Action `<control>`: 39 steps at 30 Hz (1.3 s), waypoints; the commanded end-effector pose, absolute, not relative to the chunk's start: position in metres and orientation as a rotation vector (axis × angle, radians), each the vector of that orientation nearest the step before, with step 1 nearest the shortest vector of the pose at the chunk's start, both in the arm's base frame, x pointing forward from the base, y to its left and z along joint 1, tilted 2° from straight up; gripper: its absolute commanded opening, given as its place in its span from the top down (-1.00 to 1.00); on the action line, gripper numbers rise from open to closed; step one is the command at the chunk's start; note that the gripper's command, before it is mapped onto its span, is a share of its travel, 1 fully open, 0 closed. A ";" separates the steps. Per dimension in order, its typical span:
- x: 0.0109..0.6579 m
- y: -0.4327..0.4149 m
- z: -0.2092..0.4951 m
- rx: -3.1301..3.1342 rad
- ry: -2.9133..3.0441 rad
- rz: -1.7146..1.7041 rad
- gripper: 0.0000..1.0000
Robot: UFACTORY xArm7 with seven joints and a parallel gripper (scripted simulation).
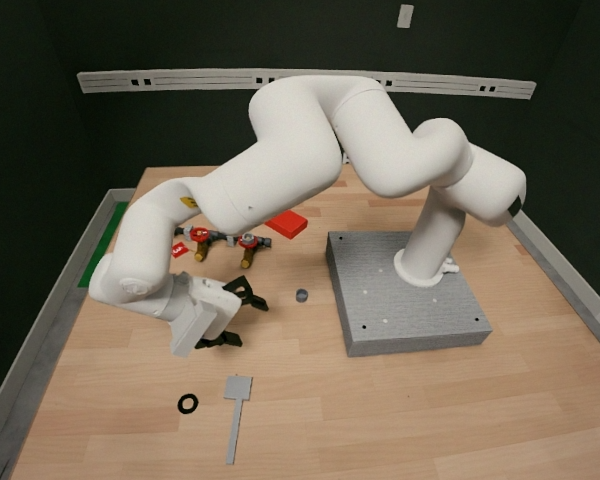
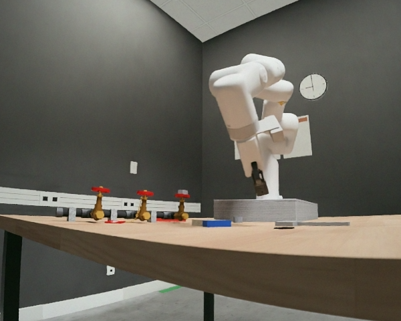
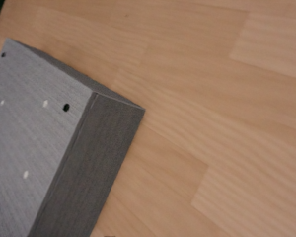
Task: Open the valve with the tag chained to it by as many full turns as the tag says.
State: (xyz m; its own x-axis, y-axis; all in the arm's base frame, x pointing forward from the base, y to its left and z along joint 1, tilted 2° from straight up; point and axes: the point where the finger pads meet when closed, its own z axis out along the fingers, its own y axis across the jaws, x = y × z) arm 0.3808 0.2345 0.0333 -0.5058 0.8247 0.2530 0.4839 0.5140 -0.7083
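Three brass valves with red handwheels stand on a grey pipe at the far left of the table. In the exterior view they are the left valve (image 2: 99,203), the middle valve (image 2: 144,205) and the right valve (image 2: 182,205). In the top view the arm hides the left one; the middle valve (image 1: 200,236) and the right valve (image 1: 247,241) show. A red tag (image 1: 179,250) lies on the table just left of the middle valve; its number is too small to read. My gripper (image 1: 241,319) is open and empty, above the table in front of the valves. It also shows in the exterior view (image 2: 259,184).
The grey base block (image 1: 403,291) holds the arm; its corner fills the left of the wrist view (image 3: 54,163). A red block (image 1: 287,224), a small grey cylinder (image 1: 302,295), a black ring (image 1: 187,403) and a grey paddle (image 1: 236,408) lie on the table. A blue block (image 2: 216,223) shows in the exterior view.
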 end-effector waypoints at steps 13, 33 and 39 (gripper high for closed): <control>0.435 0.208 0.034 -1.499 -2.098 0.724 -1.00; 0.493 0.169 0.039 -1.975 -1.894 0.642 -1.00; 0.509 0.157 0.041 -2.104 -1.815 0.611 -1.00</control>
State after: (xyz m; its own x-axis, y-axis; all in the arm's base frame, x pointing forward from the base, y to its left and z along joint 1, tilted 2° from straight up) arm 0.4957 0.1651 0.0377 0.0420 0.9938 -0.1027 0.8494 -0.0897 -0.5202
